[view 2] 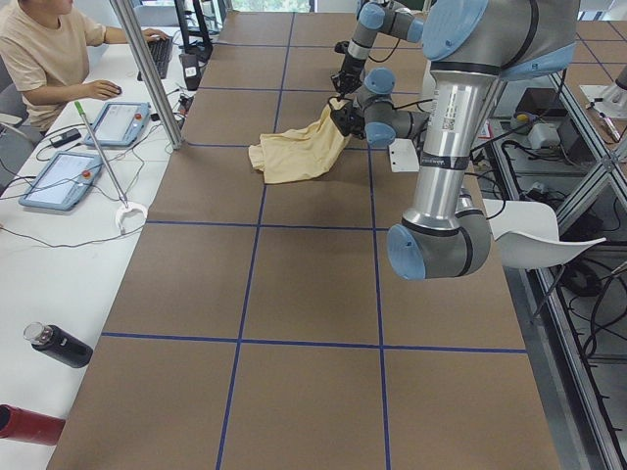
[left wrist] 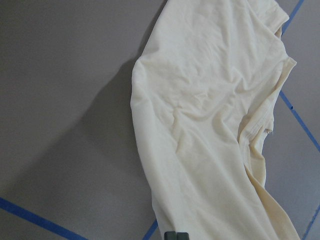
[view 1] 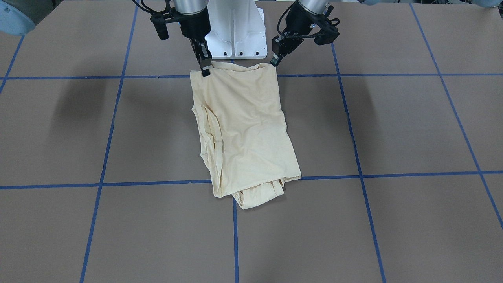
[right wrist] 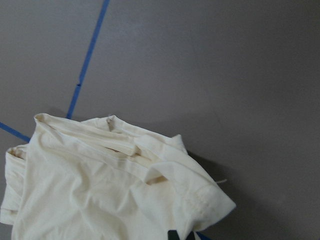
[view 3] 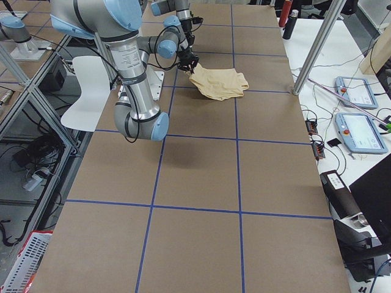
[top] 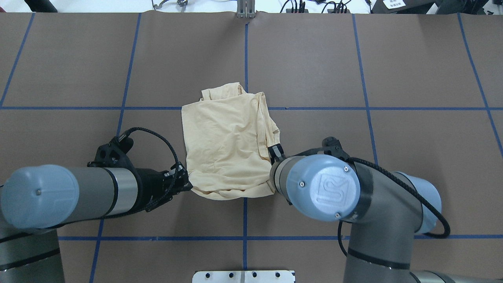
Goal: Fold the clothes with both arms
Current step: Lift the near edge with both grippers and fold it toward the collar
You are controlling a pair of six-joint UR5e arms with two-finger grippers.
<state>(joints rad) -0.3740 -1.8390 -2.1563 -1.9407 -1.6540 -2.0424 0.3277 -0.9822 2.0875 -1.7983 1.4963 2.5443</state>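
A: My right gripper (view 1: 205,70) is pressed tight on one near corner of the T-shirt (view 1: 243,125), and my left gripper (view 1: 275,61) pinches the other corner of the same edge. I have both corners raised off the table (view 1: 393,129), just in front of the white pedestal (view 1: 235,43).

B: And the rest of it?

A: It lies at the table's middle as a narrow stacked bundle, sloping up to the two pinched corners. The far end, with loose layers poking out, rests on the surface. No print shows.

B: Which step, then?

A: I judge it a late fold: the held edge goes up and over to meet the far end. That calls for both grippers to travel together and level, or the thin fabric will skew.

B: Surroundings?

A: A brown cover gridded with blue tape (view 1: 351,129). At the side bench a person (view 2: 39,49) sits by a tablet (view 2: 118,122). A dark bottle (view 2: 59,345) lies nearer, and a white chair (view 2: 534,235) stands behind the robot.
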